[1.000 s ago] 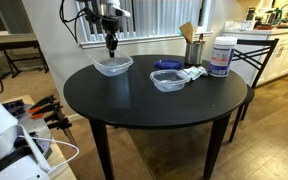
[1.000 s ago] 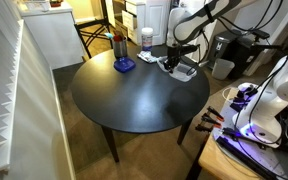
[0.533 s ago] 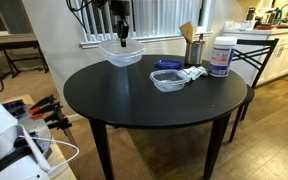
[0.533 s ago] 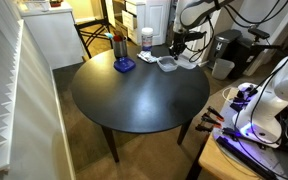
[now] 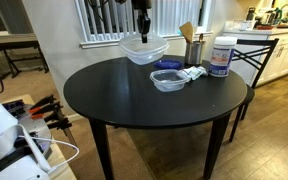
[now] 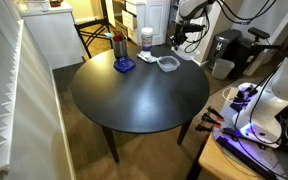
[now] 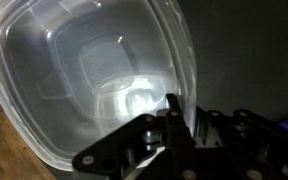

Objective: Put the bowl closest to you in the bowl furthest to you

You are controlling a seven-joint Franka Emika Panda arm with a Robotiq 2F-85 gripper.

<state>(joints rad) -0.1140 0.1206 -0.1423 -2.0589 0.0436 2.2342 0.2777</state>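
The claw [image 5: 141, 35] was shut on the rim of a clear bowl [image 5: 144, 51], holding it in the air above the round table [image 5: 134, 105], up and to one side of the second bowl [image 5: 169, 80], which sat on the tabletop just beside a blue lid [image 5: 167, 65]. The carry looked to be under way. The next move likely called for bringing the held bowl squarely over the resting one, lowering it to nest, then letting go.
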